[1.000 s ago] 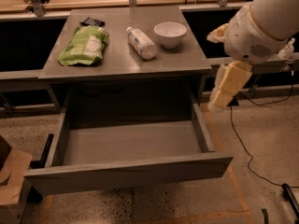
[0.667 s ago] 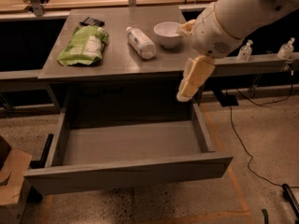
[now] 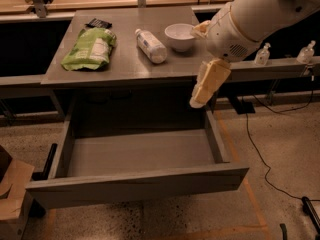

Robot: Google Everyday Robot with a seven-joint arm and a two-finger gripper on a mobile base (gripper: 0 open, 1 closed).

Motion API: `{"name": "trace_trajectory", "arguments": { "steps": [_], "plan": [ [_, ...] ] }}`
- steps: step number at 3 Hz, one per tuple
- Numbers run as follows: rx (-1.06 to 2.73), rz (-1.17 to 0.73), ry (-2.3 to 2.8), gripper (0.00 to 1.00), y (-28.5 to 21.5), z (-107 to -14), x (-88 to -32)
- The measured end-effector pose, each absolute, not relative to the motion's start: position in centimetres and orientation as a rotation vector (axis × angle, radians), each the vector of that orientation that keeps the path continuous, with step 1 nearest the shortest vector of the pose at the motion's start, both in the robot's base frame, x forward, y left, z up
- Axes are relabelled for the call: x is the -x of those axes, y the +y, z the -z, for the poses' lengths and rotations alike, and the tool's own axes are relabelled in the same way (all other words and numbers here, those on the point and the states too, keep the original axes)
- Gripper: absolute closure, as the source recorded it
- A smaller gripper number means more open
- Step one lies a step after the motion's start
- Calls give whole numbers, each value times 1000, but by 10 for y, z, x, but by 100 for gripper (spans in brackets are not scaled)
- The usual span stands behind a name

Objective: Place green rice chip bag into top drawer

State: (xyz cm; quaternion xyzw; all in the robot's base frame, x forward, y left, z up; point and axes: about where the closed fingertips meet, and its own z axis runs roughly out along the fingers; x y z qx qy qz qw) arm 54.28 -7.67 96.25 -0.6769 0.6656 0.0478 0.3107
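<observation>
My gripper [image 3: 198,99] hangs by the right front edge of the table [image 3: 125,68], above the right wall of the pulled-out drawer [image 3: 135,185]. It is spread.

The green bag [image 3: 90,48] lies far left on the table. It looks soft, light and crinkly, so I would pinch one edge. The bottle [image 3: 151,45] and bowl [image 3: 180,36] lie between us. A black packet [image 3: 98,23] sits just behind the bag.

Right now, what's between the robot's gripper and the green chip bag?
In the camera view, a clear bottle lies on its side on the table between the green rice chip bag and the gripper, which hangs at the table's front edge.
</observation>
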Motion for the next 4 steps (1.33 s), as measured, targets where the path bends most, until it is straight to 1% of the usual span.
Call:
{"name": "trace_trajectory", "arguments": {
  "steps": [1,2,3,4],
  "plan": [
    [1755,-207,1648,0,-29,-958,-577],
    [1710,-309,1551,0,34,-941,-629],
    [1677,-374,1510,0,87,-922,-676],
    [1615,-387,1515,0,136,-917,-720]
  ]
}}
